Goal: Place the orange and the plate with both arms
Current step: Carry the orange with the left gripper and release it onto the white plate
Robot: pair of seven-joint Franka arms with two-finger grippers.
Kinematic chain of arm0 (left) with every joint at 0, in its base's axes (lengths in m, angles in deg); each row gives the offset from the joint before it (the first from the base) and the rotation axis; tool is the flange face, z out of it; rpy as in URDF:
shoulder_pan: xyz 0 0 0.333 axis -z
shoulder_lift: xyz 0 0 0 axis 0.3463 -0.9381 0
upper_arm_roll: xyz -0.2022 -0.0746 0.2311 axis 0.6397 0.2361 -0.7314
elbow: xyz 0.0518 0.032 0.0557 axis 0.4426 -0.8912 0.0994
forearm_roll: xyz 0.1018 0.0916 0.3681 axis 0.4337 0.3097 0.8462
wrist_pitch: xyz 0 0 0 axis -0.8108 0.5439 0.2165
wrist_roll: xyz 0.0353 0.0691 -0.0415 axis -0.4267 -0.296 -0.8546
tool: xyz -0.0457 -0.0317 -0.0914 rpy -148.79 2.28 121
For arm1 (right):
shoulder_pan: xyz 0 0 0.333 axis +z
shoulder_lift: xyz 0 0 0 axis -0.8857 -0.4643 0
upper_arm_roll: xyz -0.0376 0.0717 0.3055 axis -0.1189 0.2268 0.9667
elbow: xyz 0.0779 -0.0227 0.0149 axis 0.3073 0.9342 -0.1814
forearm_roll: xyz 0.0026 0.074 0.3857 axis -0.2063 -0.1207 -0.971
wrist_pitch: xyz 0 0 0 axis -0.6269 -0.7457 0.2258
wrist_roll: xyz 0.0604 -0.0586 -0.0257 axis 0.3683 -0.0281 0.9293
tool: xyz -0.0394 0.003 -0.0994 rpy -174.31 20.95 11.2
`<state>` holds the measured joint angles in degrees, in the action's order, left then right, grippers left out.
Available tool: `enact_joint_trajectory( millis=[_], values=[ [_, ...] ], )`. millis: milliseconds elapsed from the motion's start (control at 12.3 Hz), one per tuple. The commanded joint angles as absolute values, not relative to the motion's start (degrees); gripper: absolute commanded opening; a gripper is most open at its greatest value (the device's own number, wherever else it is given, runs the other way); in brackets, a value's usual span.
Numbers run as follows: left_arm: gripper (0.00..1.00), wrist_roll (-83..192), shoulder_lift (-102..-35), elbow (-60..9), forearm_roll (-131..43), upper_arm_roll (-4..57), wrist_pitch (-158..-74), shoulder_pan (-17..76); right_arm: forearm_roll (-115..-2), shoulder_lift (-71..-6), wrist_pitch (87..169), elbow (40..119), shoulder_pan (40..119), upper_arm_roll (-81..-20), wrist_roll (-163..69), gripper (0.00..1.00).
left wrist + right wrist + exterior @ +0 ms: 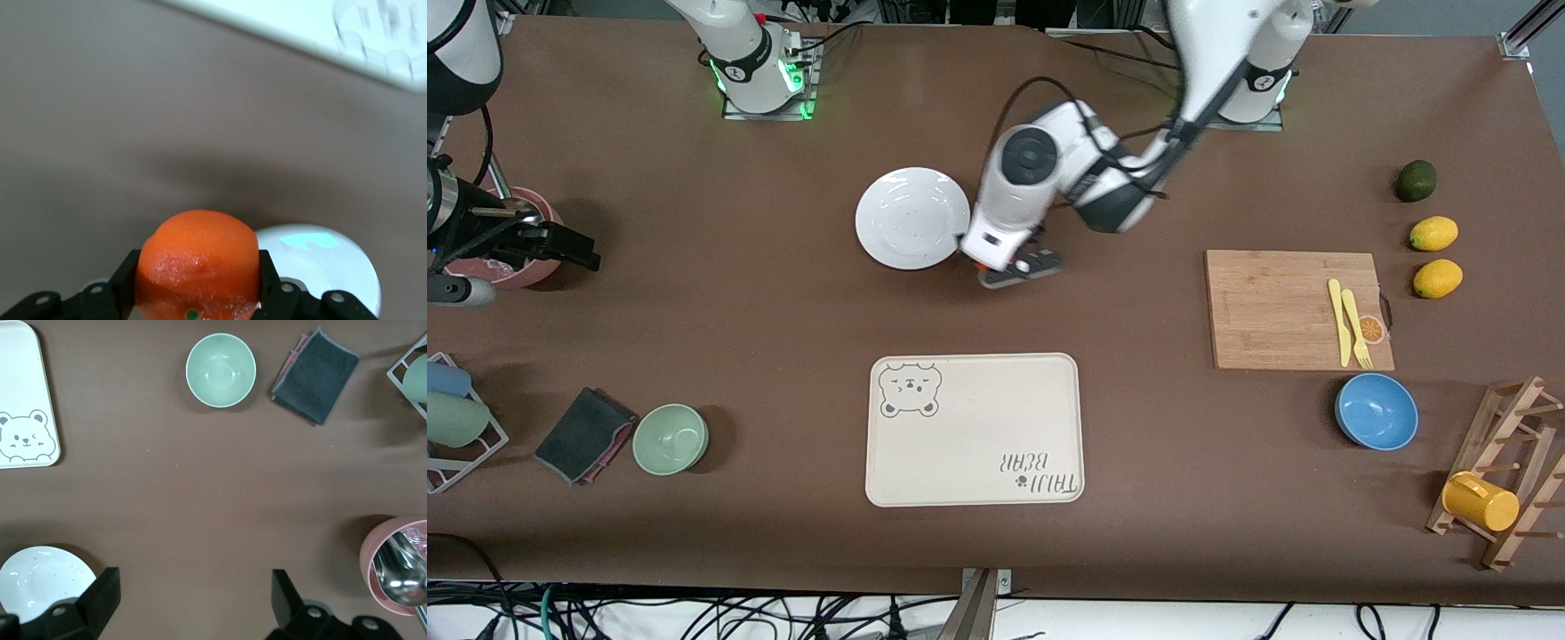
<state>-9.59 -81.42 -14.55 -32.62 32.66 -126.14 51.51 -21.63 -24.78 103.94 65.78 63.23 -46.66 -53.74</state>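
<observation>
tray [974,431]: bear drawing and lettering | left gripper [198,293]: clamps orange [197,263]

Orange-red orange [198,263]; glossy white plate [911,218]

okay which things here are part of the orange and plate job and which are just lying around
Job: orange, gripped in left claw beside the plate; right claw, open, waiting.
Lying about: bear tray, green bowl, blue bowl, cutting board, lemons, cloth.
</observation>
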Motion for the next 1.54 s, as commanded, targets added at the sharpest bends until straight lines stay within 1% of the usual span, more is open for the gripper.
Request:
enact_joint_trajectory(
  millis=[0,162,243,405,567,729,891,1215,1458],
  values=[
    [0.0,-14.7,-89.2,-6.3,-33.6,31.9,-129.1,59.1,-21.3,-24.3,103.9,65.8,62.9,-46.4,-53.7,1.0],
    [0.0,-17.0,-91.5,-4.8,-33.4,31.8,-131.5,63.0,-21.3,-24.3,103.9,65.8,62.9,-46.5,-53.7,1.0],
    [0.08,-16.9,-93.0,-4.3,-33.0,31.5,-132.2,64.5,-21.3,-24.3,103.9,65.8,62.8,-46.6,-53.7,1.0],
    [1.0,-16.6,-94.1,-4.2,-32.7,30.1,-133.7,65.2,-21.3,-24.3,103.9,65.8,62.8,-46.6,-53.7,1.0],
    [1.0,-16.8,-92.3,-4.2,-32.7,30.0,-131.4,64.1,-21.5,-24.3,103.9,65.8,62.9,-46.6,-53.7,1.0],
    [1.0,-16.5,-89.4,-3.8,-33.0,30.7,-123.9,59.2,-21.5,-24.3,103.9,65.8,62.9,-46.6,-53.8,1.0],
    [1.0,-16.4,-84.4,-4.0,-33.1,30.6,-117.4,55.5,-21.5,-24.3,103.9,65.8,62.9,-46.6,-53.8,1.0],
    [1.0,-4.1,-78.9,-4.0,-33.4,30.8,-104.8,42.4,-21.5,-24.3,103.9,65.8,62.7,-46.6,-53.8,1.0],
    [1.0,11.3,-76.8,-3.9,-33.4,30.9,-98.9,30.5,-20.8,-24.5,104.1,65.8,62.7,-46.6,-53.7,1.0]
  ],
)
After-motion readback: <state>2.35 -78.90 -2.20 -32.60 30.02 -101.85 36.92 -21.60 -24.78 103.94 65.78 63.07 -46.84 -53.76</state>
